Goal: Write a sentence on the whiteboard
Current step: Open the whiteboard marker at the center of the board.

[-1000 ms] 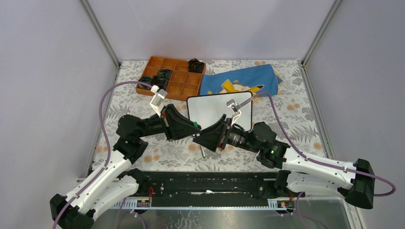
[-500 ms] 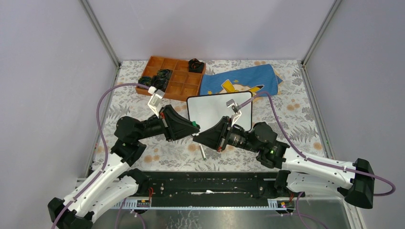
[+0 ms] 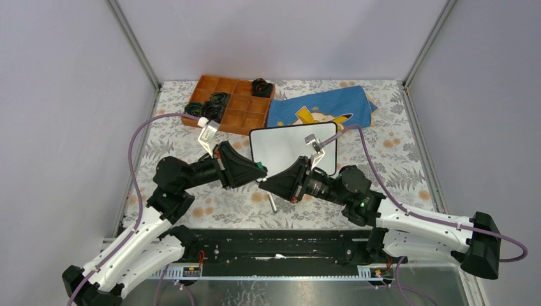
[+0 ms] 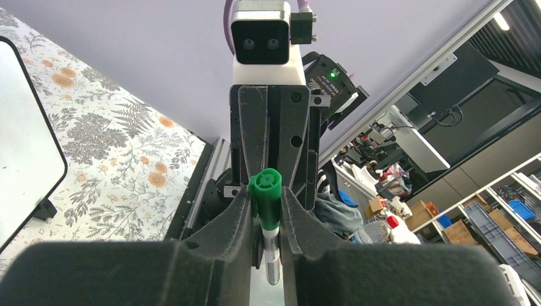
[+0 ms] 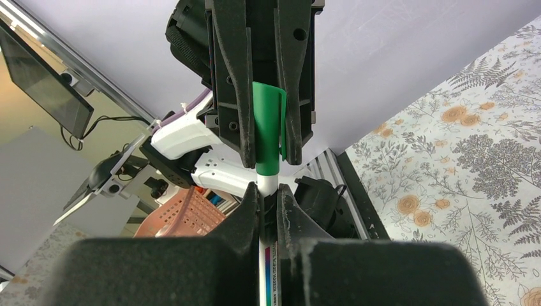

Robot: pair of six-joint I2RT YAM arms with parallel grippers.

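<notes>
Beyond right claw, whiteboard, close by

No legible text; print on marker too blurred to read.

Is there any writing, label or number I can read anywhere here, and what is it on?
Nothing here is readable.
Small white board with a black frame: visible part blank.
White marker pen with a green cap: coloured print on barrel, too blurred.
Blue cloth: yellow cartoon picture, no words.
Brown cardboard boxes in the background: labels too small.
</notes>
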